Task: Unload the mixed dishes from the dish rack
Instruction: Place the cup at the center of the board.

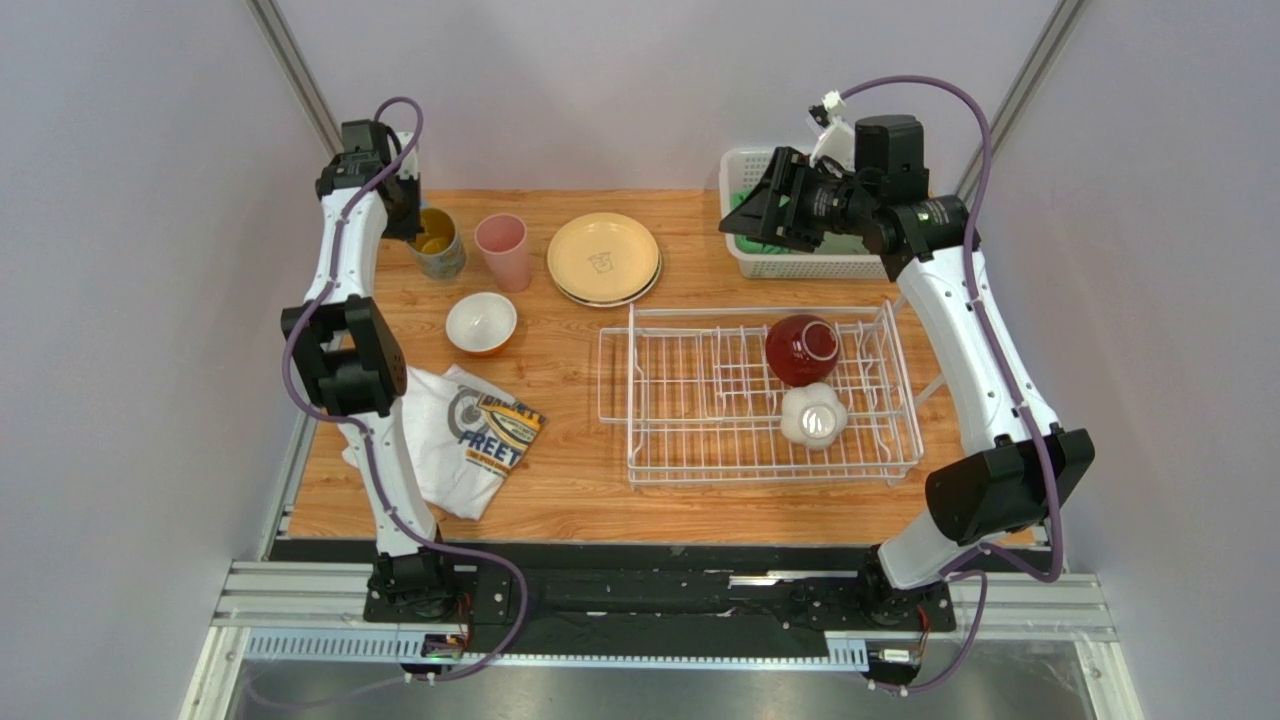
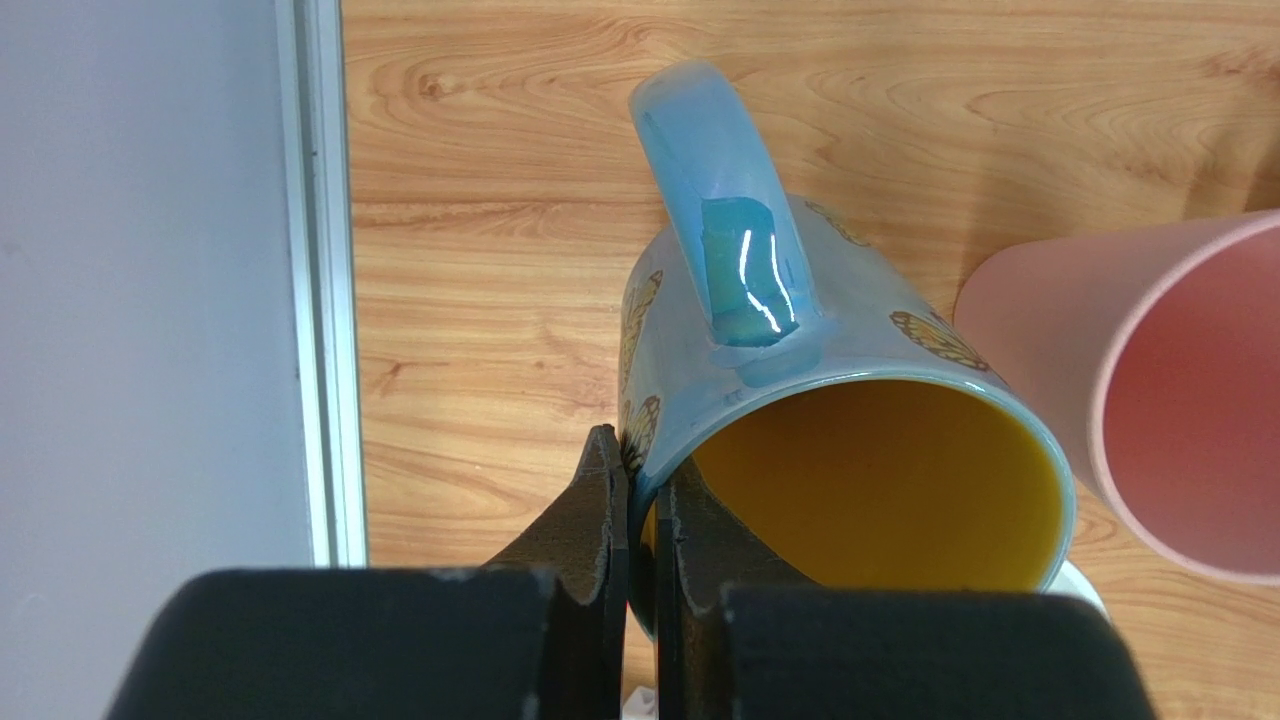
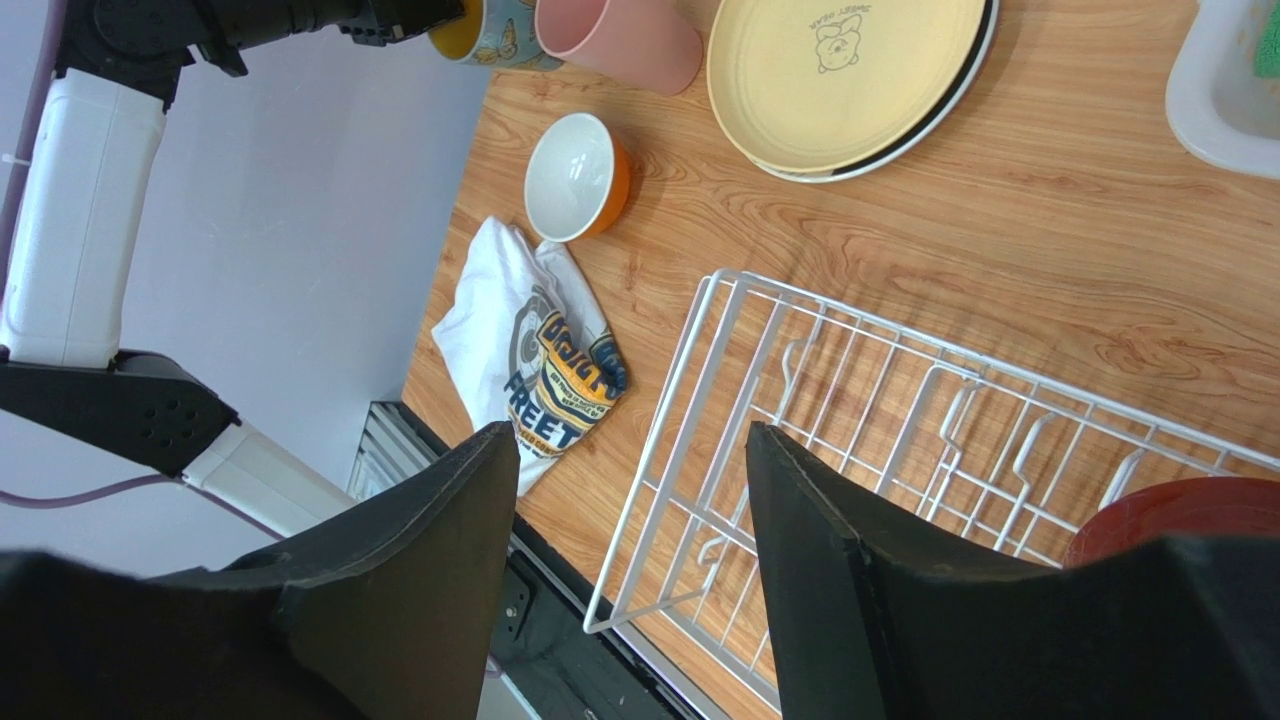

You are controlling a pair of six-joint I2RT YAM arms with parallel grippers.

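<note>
The wood table (image 1: 601, 465) is the biggest thing here. On its right half sits the white wire rack (image 1: 684, 393). Two dishes are in the rack, both near its right end: a red bowl (image 1: 801, 348) at the back and a white bowl (image 1: 813, 416), turned upside down, just in front of it. The rest of the rack has nothing in it. A white shirt (image 1: 473, 435) with a picture on it lies crumpled near the front left. A white basket (image 1: 736, 165) sits in the back right corner. The right gripper (image 3: 631, 450) hangs above that basket, its fingers wide apart with nothing between them. Behind the rack lies a stack of tan plates (image 1: 603, 257). Left of them stands a pink cup (image 1: 502, 249). In front of the cup is an orange bowl (image 1: 481, 321), white inside. In the back left corner is a blue mug (image 2: 812, 345), yellow inside, just beside the cup. The left gripper (image 2: 643, 495) is squeezing the mug's rim, one finger inside and one outside. I cannot tell if the mug touches the table.
</note>
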